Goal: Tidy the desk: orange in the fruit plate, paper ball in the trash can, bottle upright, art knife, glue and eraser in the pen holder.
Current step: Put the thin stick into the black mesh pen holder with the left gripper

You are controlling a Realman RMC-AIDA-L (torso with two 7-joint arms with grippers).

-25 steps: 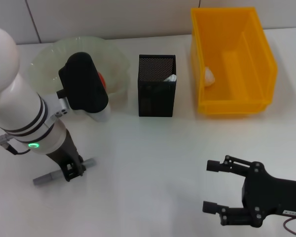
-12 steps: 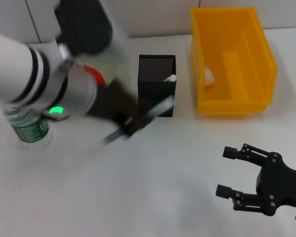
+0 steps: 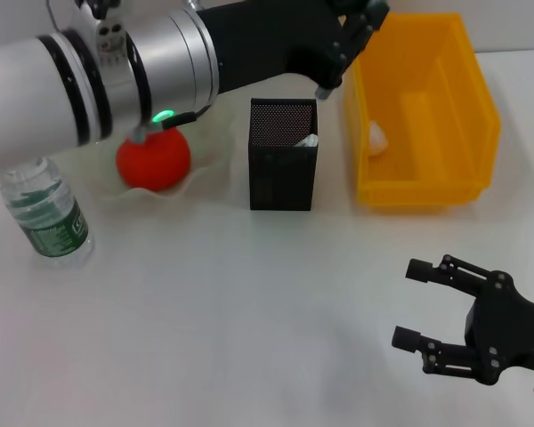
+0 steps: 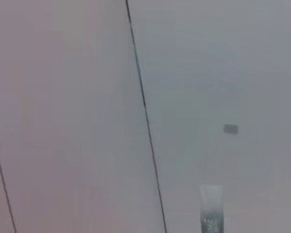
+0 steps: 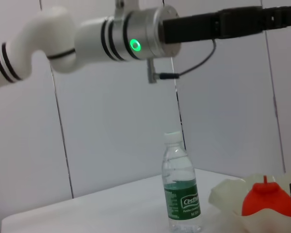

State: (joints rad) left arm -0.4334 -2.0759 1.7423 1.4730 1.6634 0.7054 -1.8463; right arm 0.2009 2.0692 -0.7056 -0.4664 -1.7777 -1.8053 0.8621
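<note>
My left gripper (image 3: 336, 64) hangs high over the back of the table, above the black mesh pen holder (image 3: 283, 167) and next to the yellow trash can (image 3: 424, 182). It is shut on the grey art knife, whose tip (image 3: 321, 91) sticks out below the fingers and also shows in the left wrist view (image 4: 211, 209). The orange (image 3: 153, 158) lies in the pale-green fruit plate (image 3: 209, 165). The bottle (image 3: 46, 213) stands upright at the left. A white paper ball (image 3: 376, 135) lies in the trash can. The eraser is not in view. My right gripper (image 3: 424, 304) is open and empty at the front right.
A pale object (image 3: 308, 140) shows inside the pen holder. The right wrist view shows the bottle (image 5: 181, 194), the orange (image 5: 266, 199) and the plate (image 5: 228, 194) under the left arm (image 5: 136, 34). A white wall stands behind the table.
My left arm lifted the art knife off the front left of the table and swung it up and back over the pen holder. The bottle and orange came into view. The right gripper shifted slightly.
</note>
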